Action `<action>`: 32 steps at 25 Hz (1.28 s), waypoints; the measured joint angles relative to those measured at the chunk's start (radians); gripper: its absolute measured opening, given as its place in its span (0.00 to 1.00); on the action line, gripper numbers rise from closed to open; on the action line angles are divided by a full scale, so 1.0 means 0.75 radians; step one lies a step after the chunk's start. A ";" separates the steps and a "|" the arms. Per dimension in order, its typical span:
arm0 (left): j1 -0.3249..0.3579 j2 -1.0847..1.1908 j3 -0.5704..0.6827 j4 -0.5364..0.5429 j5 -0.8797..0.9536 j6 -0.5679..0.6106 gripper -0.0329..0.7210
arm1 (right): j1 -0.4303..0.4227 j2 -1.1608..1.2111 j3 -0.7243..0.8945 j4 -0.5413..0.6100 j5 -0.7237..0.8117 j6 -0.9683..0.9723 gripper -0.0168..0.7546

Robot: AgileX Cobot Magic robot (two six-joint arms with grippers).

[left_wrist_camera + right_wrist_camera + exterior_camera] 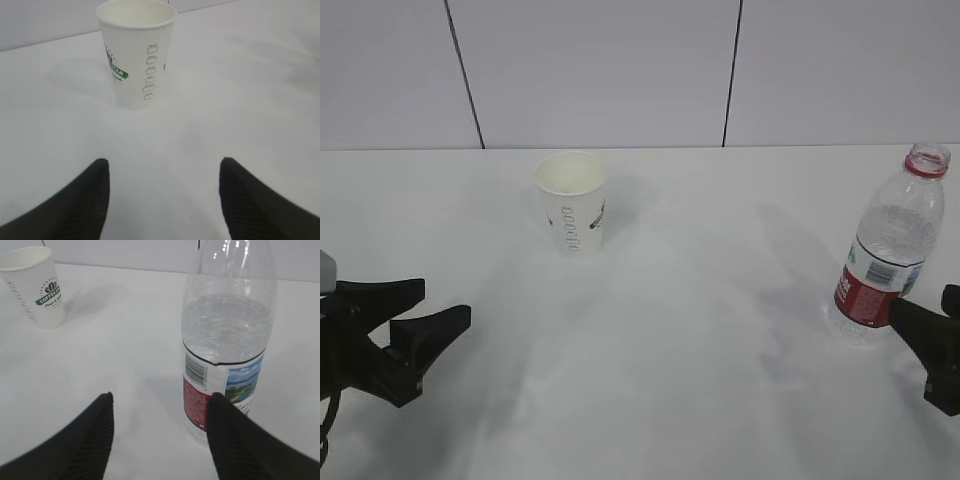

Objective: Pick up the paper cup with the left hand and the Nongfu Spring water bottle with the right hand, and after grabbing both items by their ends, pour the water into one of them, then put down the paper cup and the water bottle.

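We start with the Nongfu Spring water bottle, upright at the table's right edge, capless and well filled with water. We judge it heavy, its thin ribbed wall soft; we would grip low on the labelled body. The right hand stands open and empty, one finger just beside the label. The paper cup, upright further back, looks light and crushable; a gentle mid-wall hold suits it. The left hand gapes wide, holding nothing, well short of it.

The left hand is black, with thick pointy fingers. The right hand is black too. Its fingers have tiny ridges.
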 joint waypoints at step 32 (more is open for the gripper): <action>0.000 0.079 -0.071 0.047 0.000 0.000 0.72 | 0.000 0.336 0.000 0.167 -0.232 -0.249 0.85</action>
